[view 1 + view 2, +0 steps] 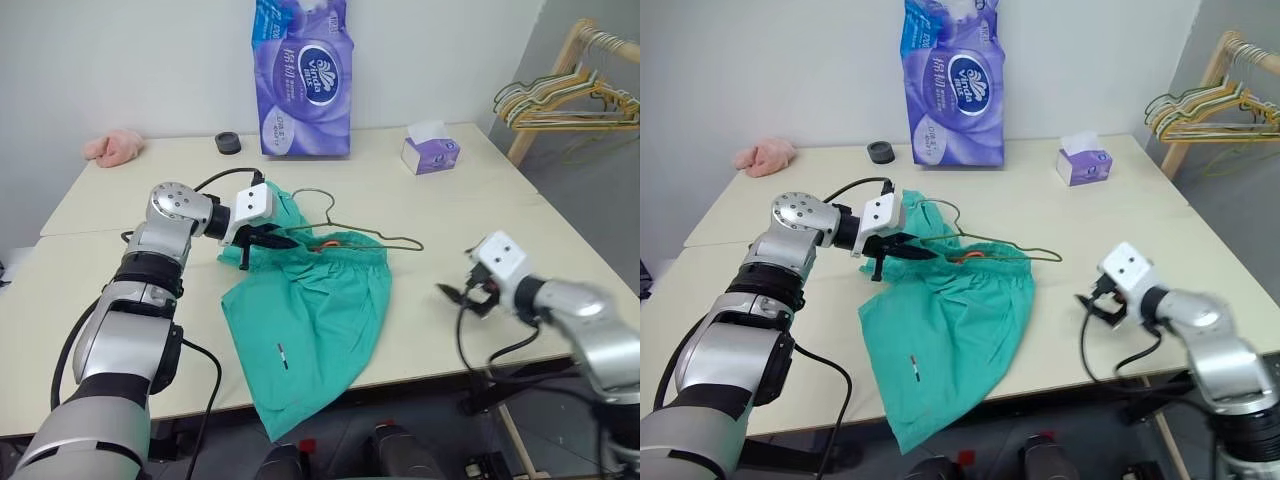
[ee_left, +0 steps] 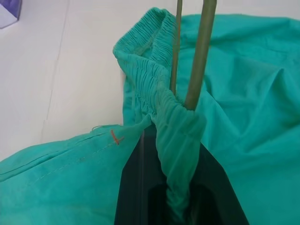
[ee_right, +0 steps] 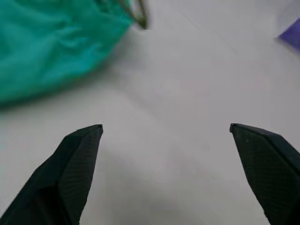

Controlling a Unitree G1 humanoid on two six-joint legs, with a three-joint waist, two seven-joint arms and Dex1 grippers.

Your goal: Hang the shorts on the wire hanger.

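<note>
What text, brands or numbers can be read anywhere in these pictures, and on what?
"Vinda": oval logo on the purple tissue pack.
Other print on that pack, including Chinese characters and a number at its top: too small to read.
Purple tissue box: no legible text.
Shorts: small marks, no words.

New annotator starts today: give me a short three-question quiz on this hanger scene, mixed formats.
1. True or false: the left end effector is shut on the waistband of the shorts.
2. The right end effector is: A) shut on the wire hanger, B) open over bare table, C) pinching the shorts.
3. Fill in: one end of the wire hanger is inside the waistband of the ____.

Key: 1 true; 2 B; 3 shorts.
</note>
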